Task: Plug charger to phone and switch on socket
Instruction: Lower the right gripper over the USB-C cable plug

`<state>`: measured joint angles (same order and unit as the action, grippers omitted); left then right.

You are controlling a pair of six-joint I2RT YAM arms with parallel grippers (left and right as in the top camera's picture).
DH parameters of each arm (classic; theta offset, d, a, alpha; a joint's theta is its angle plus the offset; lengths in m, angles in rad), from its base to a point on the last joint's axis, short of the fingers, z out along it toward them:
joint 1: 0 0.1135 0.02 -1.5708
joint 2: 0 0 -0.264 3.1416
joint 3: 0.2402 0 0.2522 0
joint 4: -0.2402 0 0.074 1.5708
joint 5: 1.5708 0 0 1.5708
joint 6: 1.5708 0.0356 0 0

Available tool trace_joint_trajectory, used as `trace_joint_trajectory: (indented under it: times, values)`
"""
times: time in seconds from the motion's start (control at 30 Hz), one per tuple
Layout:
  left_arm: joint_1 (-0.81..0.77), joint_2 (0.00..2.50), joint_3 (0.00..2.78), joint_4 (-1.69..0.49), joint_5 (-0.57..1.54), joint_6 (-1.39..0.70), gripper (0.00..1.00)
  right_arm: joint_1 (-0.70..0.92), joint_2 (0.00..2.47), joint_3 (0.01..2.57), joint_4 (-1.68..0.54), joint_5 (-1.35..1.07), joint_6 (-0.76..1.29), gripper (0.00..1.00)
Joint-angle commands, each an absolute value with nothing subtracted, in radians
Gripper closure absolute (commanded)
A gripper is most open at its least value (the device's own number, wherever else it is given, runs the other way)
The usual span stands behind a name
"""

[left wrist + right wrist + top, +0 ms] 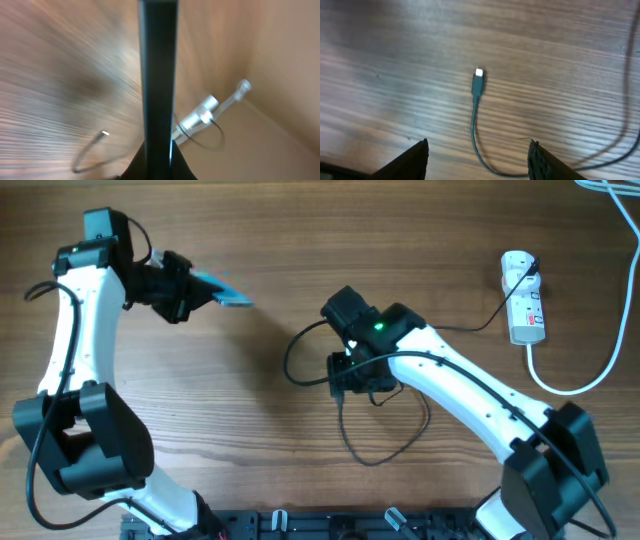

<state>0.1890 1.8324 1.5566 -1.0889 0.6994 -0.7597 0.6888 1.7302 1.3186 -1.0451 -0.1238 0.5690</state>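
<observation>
My left gripper (200, 288) is shut on the phone (228, 292), holding it above the table at the upper left with its cyan screen tilted. In the left wrist view the phone (157, 75) is a dark edge-on bar rising from between the fingers (137, 167). The charger cable (375, 462) loops over mid-table and runs to the socket (525, 300) at the far right. My right gripper (477, 152) hangs open just above the table. The charger's metal-tipped plug (478, 82) lies flat ahead of it. Its cable passes between the fingers (415, 160) untouched.
A thicker white lead (600, 370) curves from the socket along the right edge. The black plug (530, 268) sits in the socket's far end. The right arm (470, 395) crosses the table's right half. Bare wood lies between the two grippers.
</observation>
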Motion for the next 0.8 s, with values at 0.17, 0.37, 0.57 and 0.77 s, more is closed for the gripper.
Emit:
trace_joint_trajectory:
  times: [0.17,0.37,0.57,0.77]
  values:
    - [0.194,1.805,1.558,-1.111,0.524,-0.597,0.96,0.688,1.845,1.314,-0.963,-0.088,0.638,0.36]
    - [0.194,1.806,1.558,-1.116,0.413,-0.486,0.96,0.688,1.948,1.314,-0.923,-0.139,0.658,0.43]
    - [0.194,1.818,1.556,-1.131,0.312,-0.485,0.96,0.688,1.969,1.314,-0.907,-0.158,0.665,0.52]
    - [0.194,1.818,1.556,-1.135,0.312,-0.485,0.96,0.735,1.999,1.314,-0.919,-0.156,0.698,0.55]
